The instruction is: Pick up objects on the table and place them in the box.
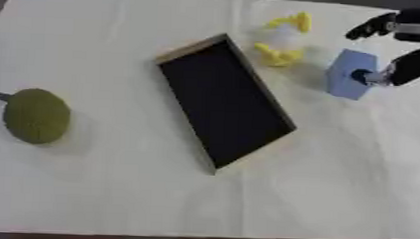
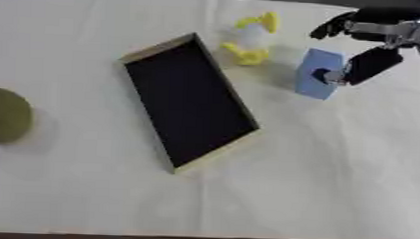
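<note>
The right hand (image 2: 373,44) is reaching in from the upper right, its fingers (image 2: 366,64) and thumb open at the light-blue block (image 1: 349,74); the block is standing on the tabletop (image 1: 333,196) just right of the box (image 1: 224,104); a yellow-and-white toy (image 1: 283,39) is lying beside the box's far end; a green round fruit (image 1: 36,116) is sitting well apart at the left.

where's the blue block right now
The blue block stands at the table's far right, right of the yellow toy, with the right hand touching it.
</note>
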Controlling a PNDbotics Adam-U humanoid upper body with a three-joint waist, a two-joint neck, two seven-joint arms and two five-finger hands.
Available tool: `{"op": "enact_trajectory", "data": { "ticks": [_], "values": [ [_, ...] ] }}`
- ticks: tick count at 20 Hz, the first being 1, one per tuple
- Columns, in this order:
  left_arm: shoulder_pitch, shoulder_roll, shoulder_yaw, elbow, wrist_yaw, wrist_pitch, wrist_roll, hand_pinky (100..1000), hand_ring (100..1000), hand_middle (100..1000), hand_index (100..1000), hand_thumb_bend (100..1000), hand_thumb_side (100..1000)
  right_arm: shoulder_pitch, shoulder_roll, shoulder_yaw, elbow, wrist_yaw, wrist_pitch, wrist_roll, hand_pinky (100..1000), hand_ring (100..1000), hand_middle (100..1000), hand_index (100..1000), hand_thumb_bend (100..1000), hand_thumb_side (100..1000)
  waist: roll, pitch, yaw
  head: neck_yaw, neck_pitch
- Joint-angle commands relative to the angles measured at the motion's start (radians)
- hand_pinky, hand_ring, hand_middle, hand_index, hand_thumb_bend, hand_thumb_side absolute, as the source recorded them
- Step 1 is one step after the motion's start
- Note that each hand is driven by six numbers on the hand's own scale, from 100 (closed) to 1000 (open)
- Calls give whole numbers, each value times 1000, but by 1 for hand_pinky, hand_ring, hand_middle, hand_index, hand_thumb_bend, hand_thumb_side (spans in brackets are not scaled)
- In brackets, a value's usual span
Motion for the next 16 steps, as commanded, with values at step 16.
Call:
{"op": "enact_trajectory", "data": {
  "ticks": [16],
  "values": [
    [-10, 9, 7, -19, 13, 0, -12, 938, 867, 671, 867, 100, 608, -12, -7, -26, 60, 89, -17, -36, 953, 962, 911, 971, 350, 538, 7, -8, 3, -10, -14]
  ]
}}
